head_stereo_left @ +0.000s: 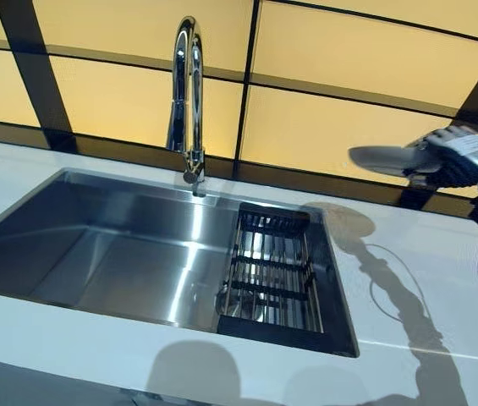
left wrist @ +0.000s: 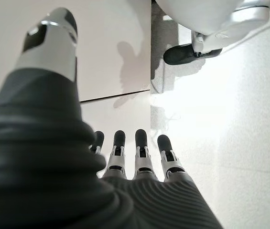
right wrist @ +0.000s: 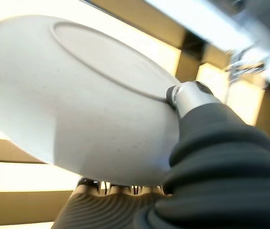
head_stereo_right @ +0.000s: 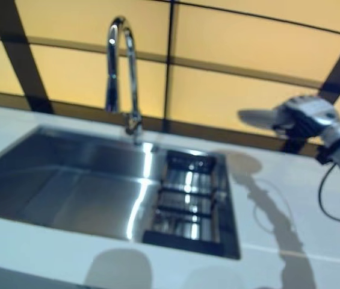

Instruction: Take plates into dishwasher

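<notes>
Our right hand (head_stereo_left: 458, 162) grips a white plate (head_stereo_left: 381, 158) by its rim, thumb (right wrist: 187, 98) against the underside, holding it above the white counter (head_stereo_left: 425, 279) to the right of the steel sink (head_stereo_left: 120, 245). Our left hand (left wrist: 139, 157) hangs down with fingers relaxed over the floor (left wrist: 230, 119).

Right hand (head_stereo_left: 463, 162) fingers were partly hidden behind the plate (right wrist: 72, 95) in the wrist view — only the thumb showed in front. Plate's far rim was cut off by the frame edge. Sink (head_stereo_left: 95, 254) rack (head_stereo_left: 272, 279) looked empty.
</notes>
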You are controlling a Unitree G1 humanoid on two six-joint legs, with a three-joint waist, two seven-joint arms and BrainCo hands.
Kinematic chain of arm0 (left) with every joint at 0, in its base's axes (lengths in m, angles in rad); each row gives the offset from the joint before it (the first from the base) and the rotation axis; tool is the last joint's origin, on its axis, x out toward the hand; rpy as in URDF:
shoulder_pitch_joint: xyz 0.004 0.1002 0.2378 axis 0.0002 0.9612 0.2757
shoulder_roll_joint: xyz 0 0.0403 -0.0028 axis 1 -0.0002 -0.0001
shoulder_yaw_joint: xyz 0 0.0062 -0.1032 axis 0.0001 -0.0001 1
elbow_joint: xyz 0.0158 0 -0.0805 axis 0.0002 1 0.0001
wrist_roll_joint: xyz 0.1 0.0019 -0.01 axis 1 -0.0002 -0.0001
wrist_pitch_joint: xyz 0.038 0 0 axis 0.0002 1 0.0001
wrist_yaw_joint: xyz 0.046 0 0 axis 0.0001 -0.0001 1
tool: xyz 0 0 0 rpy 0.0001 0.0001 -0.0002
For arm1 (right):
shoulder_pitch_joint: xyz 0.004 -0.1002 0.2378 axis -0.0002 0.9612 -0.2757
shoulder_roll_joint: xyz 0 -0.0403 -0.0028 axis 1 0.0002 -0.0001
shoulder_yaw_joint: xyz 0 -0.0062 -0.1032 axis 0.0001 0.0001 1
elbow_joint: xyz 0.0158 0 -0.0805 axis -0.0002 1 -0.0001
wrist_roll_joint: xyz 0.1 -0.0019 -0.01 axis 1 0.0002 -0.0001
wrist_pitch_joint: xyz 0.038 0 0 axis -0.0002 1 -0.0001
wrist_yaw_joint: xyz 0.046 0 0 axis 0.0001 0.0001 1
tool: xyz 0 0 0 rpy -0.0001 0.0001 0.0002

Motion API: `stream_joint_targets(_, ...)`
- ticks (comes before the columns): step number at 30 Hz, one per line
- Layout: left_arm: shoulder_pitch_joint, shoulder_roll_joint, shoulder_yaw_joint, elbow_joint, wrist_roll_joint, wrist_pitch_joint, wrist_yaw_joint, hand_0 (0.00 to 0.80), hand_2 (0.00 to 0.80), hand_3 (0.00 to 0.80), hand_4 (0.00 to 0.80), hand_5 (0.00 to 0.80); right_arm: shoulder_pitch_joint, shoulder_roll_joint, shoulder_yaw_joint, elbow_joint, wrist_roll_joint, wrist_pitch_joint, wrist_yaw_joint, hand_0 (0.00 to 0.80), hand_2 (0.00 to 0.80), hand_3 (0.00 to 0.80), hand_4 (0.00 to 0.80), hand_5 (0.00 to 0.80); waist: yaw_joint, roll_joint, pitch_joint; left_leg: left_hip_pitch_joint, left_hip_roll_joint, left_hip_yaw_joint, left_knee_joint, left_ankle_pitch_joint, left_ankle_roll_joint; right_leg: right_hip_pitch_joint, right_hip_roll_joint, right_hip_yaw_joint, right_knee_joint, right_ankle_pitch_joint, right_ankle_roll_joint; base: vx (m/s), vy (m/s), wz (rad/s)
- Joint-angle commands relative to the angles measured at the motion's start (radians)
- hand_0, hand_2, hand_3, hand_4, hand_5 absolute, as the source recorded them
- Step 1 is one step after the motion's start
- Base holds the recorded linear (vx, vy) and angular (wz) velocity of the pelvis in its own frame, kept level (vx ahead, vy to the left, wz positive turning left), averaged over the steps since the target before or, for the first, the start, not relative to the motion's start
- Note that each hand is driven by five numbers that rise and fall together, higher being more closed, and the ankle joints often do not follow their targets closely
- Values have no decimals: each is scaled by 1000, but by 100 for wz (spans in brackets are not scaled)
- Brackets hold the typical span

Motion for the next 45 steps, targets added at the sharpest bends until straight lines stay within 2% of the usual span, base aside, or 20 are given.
stream_joint_targets(1,-9,31,-33,42,25,-24,-11,0,0,0,0,0,-41,-45,-71,30,132,53,-77,800,800,800,800,800,27,-23,-24,-48,-38,-62,73,-79,23,-49,-112,15,75,61,152,12,51,-6)
stream_joint_targets(4,2,37,-30,63,38,-32,-15,0,0,0,0,0,-2,-61,-126,39,190,83,-84,800,800,800,800,800,14,-24,-22,-36,-36,-47,63,-82,18,-73,-107,2,69,82,162,26,45,-22)
stream_joint_targets(5,9,41,-26,73,41,-37,-18,0,0,0,0,0,17,-66,-154,38,222,102,-83,800,800,800,800,800,7,-24,-20,-27,-33,-28,52,-82,16,-92,-109,-20,79,94,166,23,36,-36)
stream_joint_targets(9,13,42,-23,82,42,-47,-21,0,0,0,0,0,66,-78,-223,16,300,158,-74,800,800,800,800,800,-5,-28,-18,-20,-26,15,34,-78,16,-112,-121,-59,114,102,167,-12,16,-42)
stream_joint_targets(11,11,42,-22,78,27,-47,-20,0,0,0,0,0,94,-84,-270,12,367,178,-66,800,800,800,800,800,-1,-29,-22,-30,-8,53,37,-75,16,-92,-135,-89,138,76,158,-104,-50,-58)
stream_joint_targets(14,8,45,-25,71,25,-48,-20,0,0,0,0,0,125,-84,-309,8,407,194,-64,800,800,800,800,800,11,-32,-29,-43,10,79,32,-67,15,-61,-147,-107,153,54,152,-104,-82,-36)
stream_joint_targets(16,-2,55,-30,65,15,-45,-19,0,0,0,0,0,141,-78,-330,8,443,214,-52,800,800,800,800,800,22,-40,-42,-54,35,107,21,-55,8,-27,-171,-126,172,47,154,-113,-157,3)
stream_joint_targets(17,-2,56,-30,64,15,-44,-19,0,0,0,0,0,143,-78,-332,8,449,218,-52,800,800,800,800,800,24,-40,-42,-53,36,110,20,-55,8,-26,-172,-126,173,46,155,-151,-174,7)
stream_joint_targets(18,-9,62,-32,58,6,-41,-19,0,0,0,0,0,155,-70,-347,7,485,226,-42,800,800,800,800,800,28,-44,-50,-66,51,137,21,-47,2,1,-196,-140,183,48,160,-139,-144,8)
stream_joint_targets(21,-27,69,-34,54,-5,-40,-21,0,0,0,0,0,171,-51,-367,-2,475,237,-36,800,800,800,800,800,36,-45,-57,-88,67,174,28,-38,-3,30,-236,-146,208,72,174,-134,-147,-63)
stream_joint_targets(23,-36,71,-39,54,-2,-39,-20,0,0,0,0,0,176,-47,-372,-2,477,241,-35,800,800,800,800,800,38,-46,-60,-99,74,191,28,-30,-5,40,-249,-147,221,85,181,-146,-170,-86)
stream_joint_targets(26,-51,81,-41,59,1,-35,-13,0,0,0,0,0,177,-41,-373,2,478,246,-26,800,800,800,800,800,39,-52,-64,-118,89,232,29,-18,-8,55,-262,-153,238,103,193,-157,-201,16)
stream_joint_targets(30,-64,90,-23,70,5,-22,1,0,0,0,0,0,180,-38,-368,-1,518,236,-11,800,800,800,800,800,27,-60,-70,-122,111,269,22,-6,-18,55,-230,-170,207,68,194,-149,-241,-2)
stream_joint_targets(34,-77,91,-3,78,20,-17,23,0,0,0,0,0,207,-17,-372,-32,531,215,-10,800,800,800,800,800,15,-62,-71,-128,151,301,23,20,-44,62,-168,-193,158,-13,177,-158,-326,-37)
stream_joint_targets(36,-79,87,2,78,25,-18,19,0,0,0,0,0,222,-8,-380,-49,530,208,-10,800,800,800,800,800,10,-55,-70,-136,169,303,25,34,-56,71,-146,-189,141,-47,167,-134,-259,-84)
stream_joint_targets(38,-79,75,-1,76,43,-29,9,0,0,0,0,0,245,10,-395,-86,506,212,-13,800,800,800,800,800,3,-43,-66,-148,197,301,27,57,-78,87,-111,-177,116,-95,141,-130,-242,-143)
stream_joint_targets(42,-74,27,-16,75,63,-59,6,0,0,0,0,0,272,59,-405,-159,449,224,-11,800,800,800,800,800,-13,-24,-53,-173,223,296,41,86,-113,100,-82,-155,72,-110,104,-148,-173,-120)
stream_joint_targets(45,-76,8,-26,72,67,-66,7,0,0,0,0,0,275,81,-402,-189,428,235,-5,800,800,800,800,800,-25,-16,-47,-183,232,297,47,95,-124,96,-71,-141,56,-106,89,-123,-103,-63)
